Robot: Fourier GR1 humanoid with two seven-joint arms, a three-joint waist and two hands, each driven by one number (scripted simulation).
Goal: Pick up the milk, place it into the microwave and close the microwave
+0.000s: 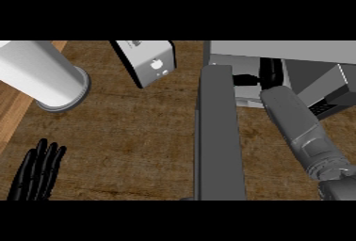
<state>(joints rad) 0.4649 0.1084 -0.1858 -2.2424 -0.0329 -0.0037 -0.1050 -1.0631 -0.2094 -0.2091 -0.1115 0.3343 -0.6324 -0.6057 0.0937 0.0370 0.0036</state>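
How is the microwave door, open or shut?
Open: the door stands out from the microwave, and the right forearm reaches in beside it.

Rough wooden counter (125, 141), matt grey microwave door (219, 141).

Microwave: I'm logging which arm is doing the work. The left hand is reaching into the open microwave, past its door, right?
Not quite. The head view shows the right hand reaching into the open microwave, past its door. The left hand rests open at the view's lower left, fingers up.
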